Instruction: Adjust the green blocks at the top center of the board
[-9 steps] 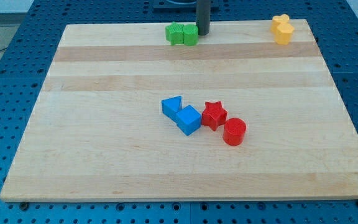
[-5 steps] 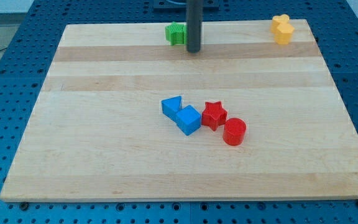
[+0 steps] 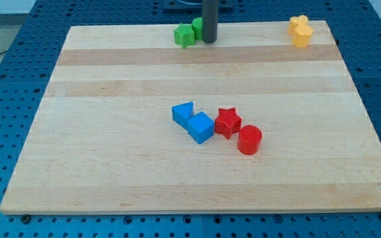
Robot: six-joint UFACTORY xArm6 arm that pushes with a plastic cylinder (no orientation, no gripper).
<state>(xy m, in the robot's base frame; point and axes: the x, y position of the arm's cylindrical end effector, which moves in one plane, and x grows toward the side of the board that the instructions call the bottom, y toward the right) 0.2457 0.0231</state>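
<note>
Camera view: my tip (image 3: 208, 41), jawless, touches light, slippery green blocks (image 3: 185, 35) at nine o'clock; rear one probably hidden.

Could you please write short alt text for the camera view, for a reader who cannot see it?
My tip rests at the top centre of a wooden board, against two green blocks on its left. Two blue blocks and two red blocks cluster mid-board; two yellow blocks sit top right.
</note>
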